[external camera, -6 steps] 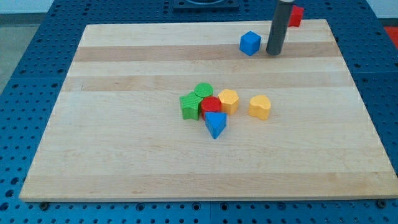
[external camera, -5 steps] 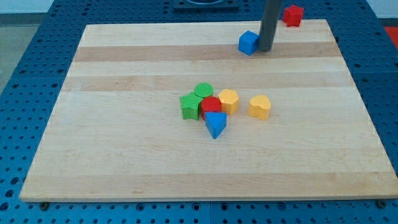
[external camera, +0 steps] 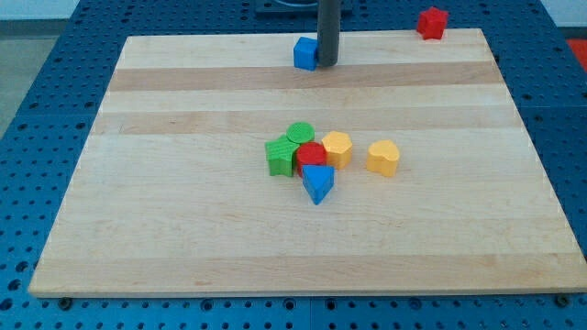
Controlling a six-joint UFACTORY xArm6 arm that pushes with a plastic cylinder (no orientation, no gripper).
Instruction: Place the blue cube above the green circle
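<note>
My tip (external camera: 326, 64) is down on the wooden surface (external camera: 183, 229) near the view's top edge, and the blue cube (external camera: 305, 53) sits right against its left side, apparently touching, though the rod hides the cube's right face so I cannot be fully sure of contact. The arm has no gripper, only the straight dark rod, so there is nothing to spread or press together.

The blue cube lies close to the top rim of the surface, a little left of the board's midline. The green circle (external camera: 300, 134) is well below it, near the middle of the surface, almost straight down from the cube and my tip.

Counted, eight blocks show. Two are blue: the cube and a blue triangular block (external camera: 317, 183) at the bottom of the central cluster. Two are green: the circle and a green star-like block (external camera: 280, 156) just to its lower left, touching it. Two are red: a red round block (external camera: 312, 155) in the cluster's middle, and a red block (external camera: 431, 22) on the surface's top edge at the view's top right, well apart from everything. Two are yellow: one yellow block (external camera: 337, 148) touching the red round one, and a second yellow block (external camera: 383, 158) standing slightly apart to the right.
</note>
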